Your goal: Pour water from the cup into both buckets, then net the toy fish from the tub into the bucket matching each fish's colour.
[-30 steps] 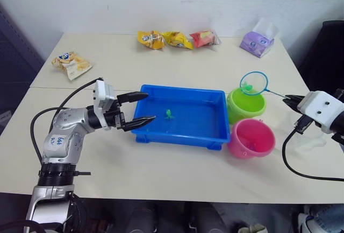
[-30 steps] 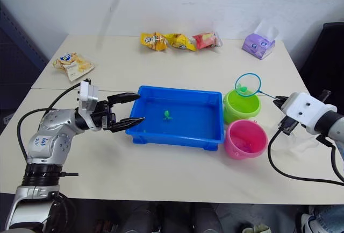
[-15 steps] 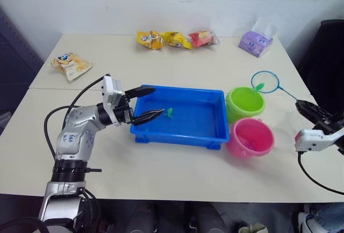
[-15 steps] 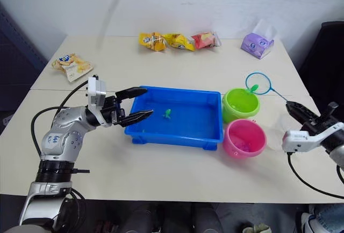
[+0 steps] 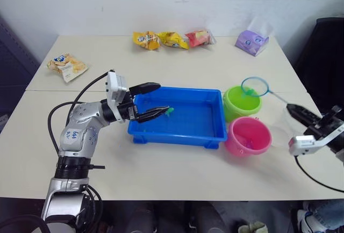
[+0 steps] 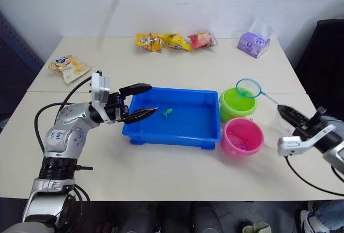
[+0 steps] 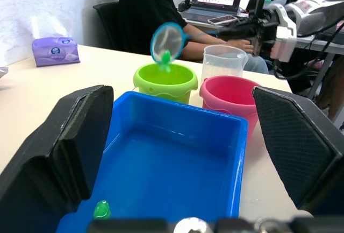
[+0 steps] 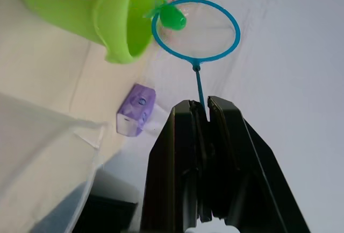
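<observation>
Right fingers (image 8: 200,115) clamp net (image 8: 195,29) handle, green fish (image 8: 173,16) in hoop beyond; left fingers (image 5: 155,100) spread over tub (image 5: 177,134)

Your table (image 5: 177,66) is pale beige. Between the open left fingers (image 5: 146,88) and the right fingers (image 5: 299,112) sit the blue tub (image 5: 177,136), green bucket (image 5: 239,106), pink bucket (image 5: 247,139) and clear cup (image 6: 284,120); well beyond lie snack packets (image 5: 171,39) and a purple tissue pack (image 5: 250,41).
</observation>
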Robot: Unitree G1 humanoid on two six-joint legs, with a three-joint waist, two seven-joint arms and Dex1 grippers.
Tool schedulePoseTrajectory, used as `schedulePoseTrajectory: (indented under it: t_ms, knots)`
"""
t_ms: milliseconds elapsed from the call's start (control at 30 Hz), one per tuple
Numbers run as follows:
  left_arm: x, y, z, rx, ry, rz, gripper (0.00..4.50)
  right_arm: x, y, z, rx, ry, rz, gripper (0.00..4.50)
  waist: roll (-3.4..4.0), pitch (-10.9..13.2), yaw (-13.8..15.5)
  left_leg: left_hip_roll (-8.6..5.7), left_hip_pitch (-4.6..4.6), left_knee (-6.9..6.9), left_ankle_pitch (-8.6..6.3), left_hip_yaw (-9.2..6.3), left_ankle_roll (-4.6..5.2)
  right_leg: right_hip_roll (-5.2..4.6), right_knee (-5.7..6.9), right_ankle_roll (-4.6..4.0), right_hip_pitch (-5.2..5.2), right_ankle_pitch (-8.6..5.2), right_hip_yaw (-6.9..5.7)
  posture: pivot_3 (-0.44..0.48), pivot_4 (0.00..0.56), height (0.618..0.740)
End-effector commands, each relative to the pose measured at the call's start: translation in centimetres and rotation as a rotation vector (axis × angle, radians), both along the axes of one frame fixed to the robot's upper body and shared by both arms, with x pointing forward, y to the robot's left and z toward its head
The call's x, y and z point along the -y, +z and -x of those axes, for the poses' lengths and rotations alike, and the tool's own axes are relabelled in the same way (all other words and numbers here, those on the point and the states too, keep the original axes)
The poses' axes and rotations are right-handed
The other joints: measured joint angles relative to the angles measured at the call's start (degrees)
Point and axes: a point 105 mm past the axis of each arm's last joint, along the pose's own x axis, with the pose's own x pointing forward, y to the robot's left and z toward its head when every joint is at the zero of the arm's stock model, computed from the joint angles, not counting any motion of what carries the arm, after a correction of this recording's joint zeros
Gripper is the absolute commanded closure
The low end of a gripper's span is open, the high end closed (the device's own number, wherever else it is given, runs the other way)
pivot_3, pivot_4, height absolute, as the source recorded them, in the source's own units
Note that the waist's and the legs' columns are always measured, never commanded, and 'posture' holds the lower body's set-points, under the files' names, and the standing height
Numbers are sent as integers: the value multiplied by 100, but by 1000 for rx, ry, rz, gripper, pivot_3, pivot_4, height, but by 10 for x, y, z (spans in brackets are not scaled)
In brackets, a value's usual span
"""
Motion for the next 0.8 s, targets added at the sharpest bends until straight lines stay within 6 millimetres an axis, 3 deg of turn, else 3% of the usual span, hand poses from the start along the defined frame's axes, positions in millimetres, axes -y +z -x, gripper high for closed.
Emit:
schedulePoseTrajectory:
  t_ms: [33,267,333,400,500,567,667,800]
  knots:
    - [-2,8,0,38,-2,-2,59,-13,-13,8,-50,65,-25,4500,-1,0,2,3,0,-1,0,-1,0,3,-2,0,1,0,0,0,150,740]
    - [-5,7,0,42,5,-6,59,-16,0,8,23,36,-91,4500,0,0,1,0,-1,3,0,4,1,2,-2,5,2,3,6,0,150,740]
    - [-10,8,1,46,16,-10,59,-24,17,6,38,56,-199,4500,0,0,-12,2,1,1,0,4,1,4,-1,5,2,3,6,0,150,740]
    - [-15,8,1,48,27,-19,59,-38,22,4,-36,111,-341,4500,0,0,-31,5,2,0,0,4,0,8,-1,5,2,3,8,0,150,740]
    - [-35,4,1,34,55,-64,59,-83,20,4,-305,261,-598,4500,-1,0,-47,9,11,-1,0,5,0,14,0,5,9,3,11,0,150,740]
    - [-48,4,1,30,79,-84,59,-101,15,4,-475,298,-692,4500,-1,1,-23,15,15,-1,0,-1,0,17,-1,5,14,3,7,0,150,740]
    - [-76,4,1,26,136,-129,59,-130,11,2,-658,335,-706,4500,-1,1,-17,14,14,-2,-3,-3,4,11,-2,5,14,3,4,0,150,740]
    - [-96,1,3,1,167,-152,59,-148,-8,-7,-827,263,-656,4500,-1,1,37,7,13,0,-9,-9,16,-7,-6,4,13,3,-6,0,150,740]
